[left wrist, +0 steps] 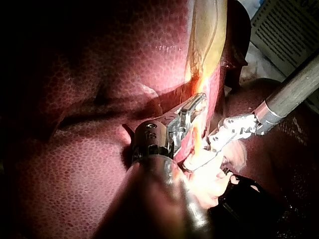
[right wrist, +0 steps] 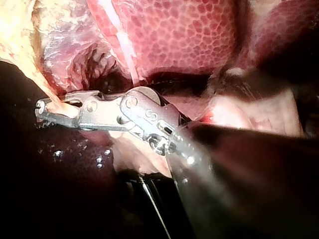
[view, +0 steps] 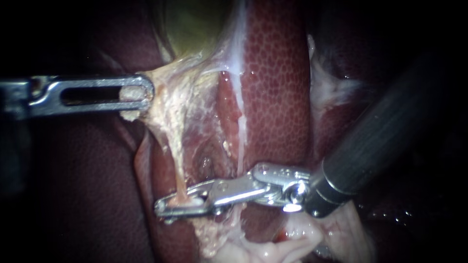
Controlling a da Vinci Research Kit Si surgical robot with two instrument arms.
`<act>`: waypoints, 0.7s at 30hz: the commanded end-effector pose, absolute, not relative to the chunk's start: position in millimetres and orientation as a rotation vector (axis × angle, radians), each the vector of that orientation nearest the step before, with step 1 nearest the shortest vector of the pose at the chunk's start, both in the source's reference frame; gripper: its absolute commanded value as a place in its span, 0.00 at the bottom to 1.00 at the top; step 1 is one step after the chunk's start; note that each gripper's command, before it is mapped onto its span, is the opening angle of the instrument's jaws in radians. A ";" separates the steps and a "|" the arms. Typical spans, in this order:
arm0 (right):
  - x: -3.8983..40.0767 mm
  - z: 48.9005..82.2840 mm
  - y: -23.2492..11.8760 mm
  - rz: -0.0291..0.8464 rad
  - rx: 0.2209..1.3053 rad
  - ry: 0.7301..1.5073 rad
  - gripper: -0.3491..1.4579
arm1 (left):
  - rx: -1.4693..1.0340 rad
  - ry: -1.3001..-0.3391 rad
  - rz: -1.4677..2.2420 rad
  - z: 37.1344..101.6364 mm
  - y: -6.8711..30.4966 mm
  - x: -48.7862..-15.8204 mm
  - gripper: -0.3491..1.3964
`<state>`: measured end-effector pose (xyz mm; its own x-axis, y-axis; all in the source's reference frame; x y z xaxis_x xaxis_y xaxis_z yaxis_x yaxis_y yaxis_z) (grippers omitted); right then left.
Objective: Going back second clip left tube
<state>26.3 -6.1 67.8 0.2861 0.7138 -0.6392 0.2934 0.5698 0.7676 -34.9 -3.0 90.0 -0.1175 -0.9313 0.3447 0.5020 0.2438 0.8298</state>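
my left instrument (view: 144, 93) comes in level toward the top of the left tube (view: 176, 160). its slotted jaws are pressed together on the pale, ragged tissue where that tube fans out under the gallbladder (view: 195, 24). from there the tube runs down as a thin, pale, taut strand, straight into my right instrument (view: 168, 205).

the right instrument's jaws sit on the tube's lower end, one on each side, both touching it, so they're pinching the left tube. whether a clip sits in there i can't tell. its dark shaft leads away from the tube, up and out to the side opposite my left instrument.

just beside the tube on that same side there's a raw reddish pocket, then a thin white strand (view: 241, 141) running roughly alongside the tube. past that is the speckled red liver (view: 278, 87).

below the pinch point the tube ends in soft, pale, glistening tissue. the right wrist view shows the same thing: the pale tube (right wrist: 61, 106) sits between the jaw tips.
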 end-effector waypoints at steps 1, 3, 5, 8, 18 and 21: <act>26.4 67.7 -6.2 0.352 0.987 1.297 0.00 | 0.514 -1.102 -1.314 90.0 -3.0 -34.9 0.00; 26.4 67.7 -6.2 0.352 0.987 1.297 0.00 | 0.514 -1.102 -1.314 89.9 -3.0 -34.9 0.00; 26.4 67.7 -6.2 0.352 0.987 1.297 0.00 | 0.514 -1.102 -1.314 89.9 -3.0 -34.9 0.00; 26.4 67.7 -6.2 0.352 0.987 1.297 0.00 | 0.513 -1.102 -1.314 90.0 -3.0 -34.9 0.00; 26.9 67.3 -6.1 0.359 0.976 1.289 0.28 | 0.513 -1.102 -1.314 90.0 -3.0 -34.9 0.00; 27.2 67.0 -5.8 0.380 0.942 1.323 0.44 | 0.513 -1.102 -1.314 90.0 -3.0 -34.9 0.00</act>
